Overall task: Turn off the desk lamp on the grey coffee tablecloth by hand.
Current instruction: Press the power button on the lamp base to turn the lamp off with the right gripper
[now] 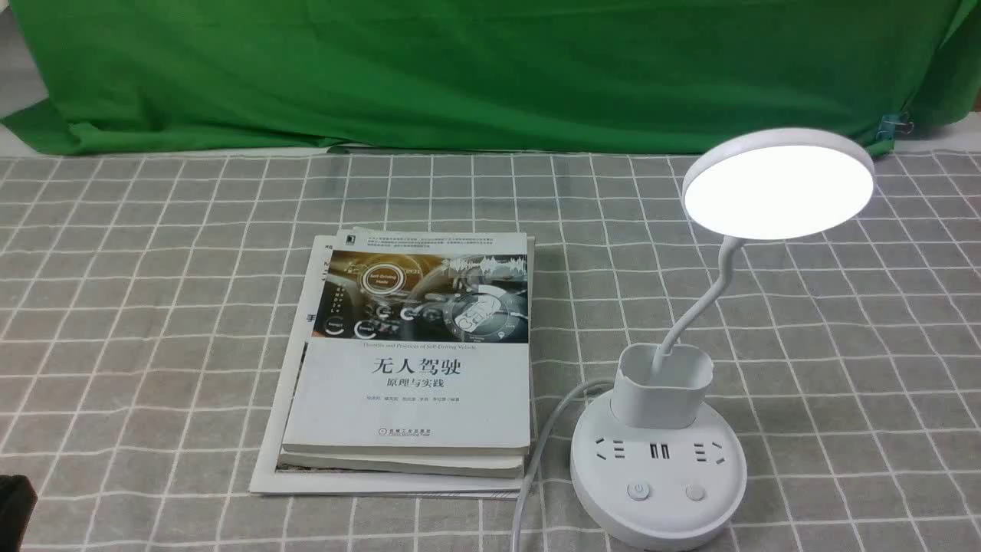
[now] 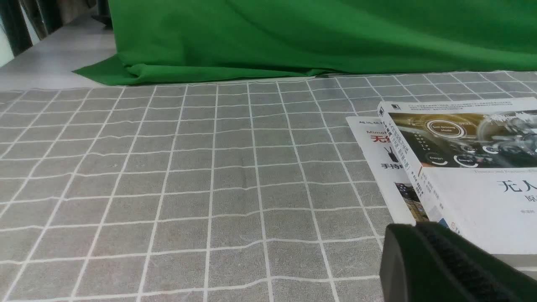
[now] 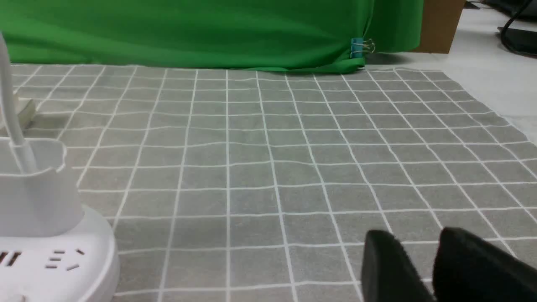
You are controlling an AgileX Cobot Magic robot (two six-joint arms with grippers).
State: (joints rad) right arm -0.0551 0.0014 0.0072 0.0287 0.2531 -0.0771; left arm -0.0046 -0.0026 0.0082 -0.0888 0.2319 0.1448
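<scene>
The desk lamp (image 1: pixel 661 391) shone on the grey tablecloth (image 1: pixel 153 307) right of the books (image 1: pixel 414 383), and the right end effector (image 3: pixel 415 241) — fingers (image 3: pixel 390 268) slightly parted, empty, well above the table, right of the base (image 3: pixel 63 260) — would do best to close up and come straight down on the power-marked button (image 1: pixel 638 491).

Grey coffee tablecloth (image 1: pixel 153 268): left side bare through to the far edge. Middle: flat stack of books (image 1: pixel 414 360), a low obstacle. Near-right: desk lamp (image 1: pixel 659 460), its lit head (image 1: pixel 778 184) high, toward the far right of the base. The base's near top is uncovered. Cord (image 1: pixel 536 452) runs through the narrow gap between books and base. Bare strip along the right edge. Green backdrop (image 1: pixel 490 69) closes off the far edge.
</scene>
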